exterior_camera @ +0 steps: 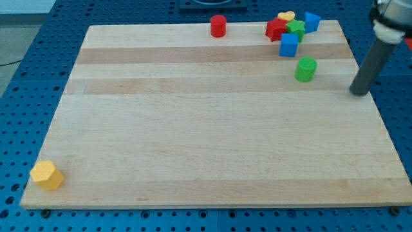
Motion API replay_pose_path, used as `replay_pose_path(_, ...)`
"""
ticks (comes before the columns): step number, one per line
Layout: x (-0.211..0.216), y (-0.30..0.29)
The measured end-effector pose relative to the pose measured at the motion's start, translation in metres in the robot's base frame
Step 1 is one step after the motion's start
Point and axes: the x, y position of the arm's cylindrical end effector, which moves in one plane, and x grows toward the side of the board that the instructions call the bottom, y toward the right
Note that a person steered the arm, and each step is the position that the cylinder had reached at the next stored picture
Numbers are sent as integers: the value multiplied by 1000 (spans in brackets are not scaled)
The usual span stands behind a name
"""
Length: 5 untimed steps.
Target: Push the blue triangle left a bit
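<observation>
The blue triangle sits at the top right of the wooden board, at the right end of a cluster of blocks. My tip is at the board's right edge, below and to the right of the triangle, well apart from it. The nearest block to the tip is a green cylinder, to its left.
The cluster holds a yellow heart, a red block, a green block and a blue cube. A red cylinder stands at the top middle. A yellow hexagon lies at the bottom left corner.
</observation>
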Motion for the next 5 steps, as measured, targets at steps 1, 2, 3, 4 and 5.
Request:
replay_pose_path(1,-89,-8)
replay_pose_path(2,-151,-24)
replay_pose_path(3,-176,-26)
replay_pose_path(4,-189,-46)
replay_pose_path(5,-189,-46)
